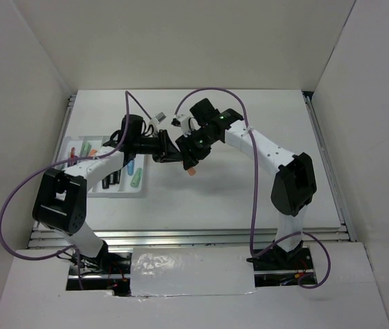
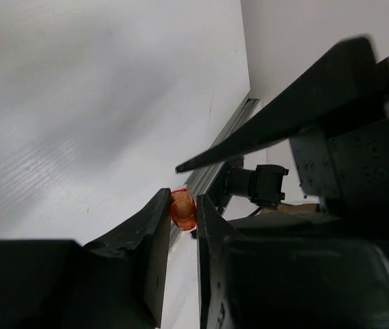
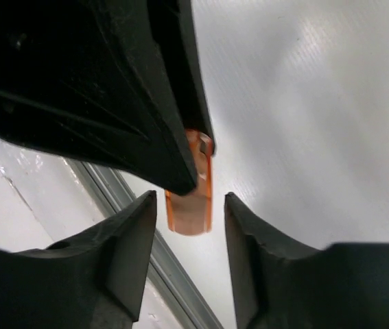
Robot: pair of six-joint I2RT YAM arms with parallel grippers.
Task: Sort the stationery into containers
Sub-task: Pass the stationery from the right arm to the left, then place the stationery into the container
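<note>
The orange marker [image 1: 191,168] hangs in the air near the middle of the top view, above the desk [image 1: 242,199] and to the right of the white tray [image 1: 141,190].

I think it could fall from here. My left claw [image 2: 182,199] pinches only one end of it, so it could twist or slip out. Then it would drop onto the desk and roll away. It could also get bumped, because my two claws are very close together.

The marker is short and stubby. It is bright orange, smooth, round and a bit see-through, so it looks slippery to me.

My left claw is closed tight on the marker's end. My right claw [image 3: 189,202] is open. It has one finger on each side of the marker's free end, with a small gap on both sides, so it holds nothing.

The tray sits at the left of the top view, with green and black pens [image 1: 138,178] in its long slots.
</note>
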